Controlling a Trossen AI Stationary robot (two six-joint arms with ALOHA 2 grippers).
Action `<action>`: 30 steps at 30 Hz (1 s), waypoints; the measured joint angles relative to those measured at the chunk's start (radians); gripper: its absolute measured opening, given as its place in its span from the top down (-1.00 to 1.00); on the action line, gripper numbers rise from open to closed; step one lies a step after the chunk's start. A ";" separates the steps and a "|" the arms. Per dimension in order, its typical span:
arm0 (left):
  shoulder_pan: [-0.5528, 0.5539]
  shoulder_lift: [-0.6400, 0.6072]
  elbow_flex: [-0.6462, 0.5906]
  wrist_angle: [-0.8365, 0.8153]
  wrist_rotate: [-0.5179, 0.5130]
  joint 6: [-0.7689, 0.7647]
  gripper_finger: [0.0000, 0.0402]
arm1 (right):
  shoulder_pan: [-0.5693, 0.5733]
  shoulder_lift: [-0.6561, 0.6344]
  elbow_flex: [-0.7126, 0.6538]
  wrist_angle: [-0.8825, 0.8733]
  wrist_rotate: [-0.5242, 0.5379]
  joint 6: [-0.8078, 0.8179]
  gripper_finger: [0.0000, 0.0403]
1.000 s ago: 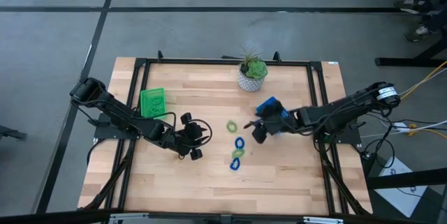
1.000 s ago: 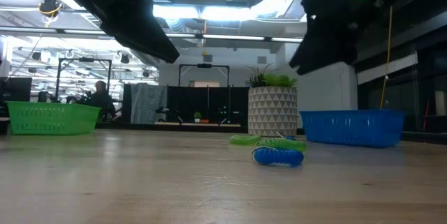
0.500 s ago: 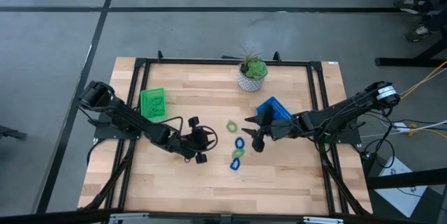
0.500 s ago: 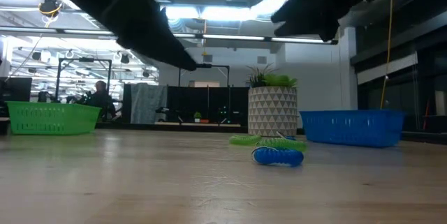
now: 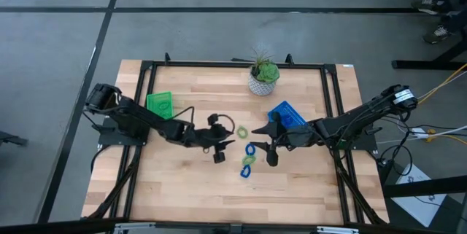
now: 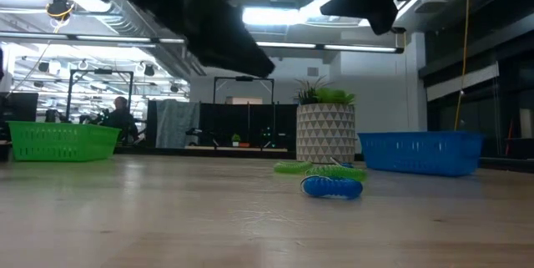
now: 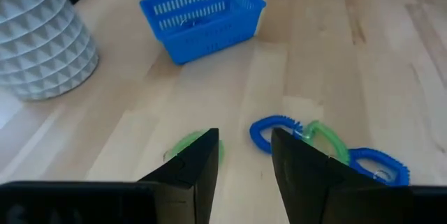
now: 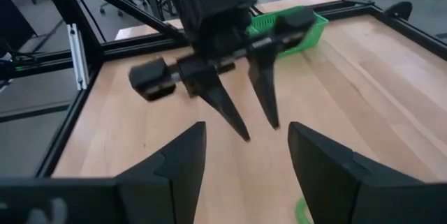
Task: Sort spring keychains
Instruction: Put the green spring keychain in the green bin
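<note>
Left pincer [image 5: 221, 149] suspended above mid-worktop, fingers [image 7: 199, 172] parted with nothing between them, just beside a lone light green keychain [image 5: 241, 130]. Right pincer [image 5: 268, 146] likewise released and empty, facing the left one across the cluster of spring keychains. Cluster lying on bare worktop [image 5: 292, 183] between the two pincers: one blue keychain [image 5: 250, 149], a green one [image 5: 249, 160] touching it, a second blue one [image 5: 246, 170] at the near end. Blue tray [image 5: 286, 114] near the right arm, green tray [image 5: 159, 106] near the left arm, contents not discernible. Potted plant [image 5: 263, 78] at the worktop's far edge.
</note>
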 joint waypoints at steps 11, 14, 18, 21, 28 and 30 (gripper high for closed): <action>0.029 0.179 0.158 -0.015 0.098 0.106 0.37 | 0.001 0.000 0.000 0.014 -0.008 -0.002 0.00; 0.029 0.204 0.192 -0.042 0.097 0.106 0.37 | 0.006 0.000 0.000 0.015 -0.008 -0.005 0.00; 0.029 0.219 0.204 -0.056 0.095 0.119 0.37 | 0.006 0.000 0.000 0.026 -0.018 -0.025 0.00; 0.029 0.217 0.204 -0.093 0.106 0.164 0.37 | 0.006 0.000 0.000 0.029 -0.036 -0.026 0.00; 0.019 0.217 0.204 -0.153 0.132 0.279 0.37 | 0.008 0.000 0.000 0.045 -0.070 -0.030 0.00; 0.020 0.217 0.204 -0.156 0.133 0.281 0.37 | 0.008 0.000 0.000 0.058 -0.070 -0.030 0.00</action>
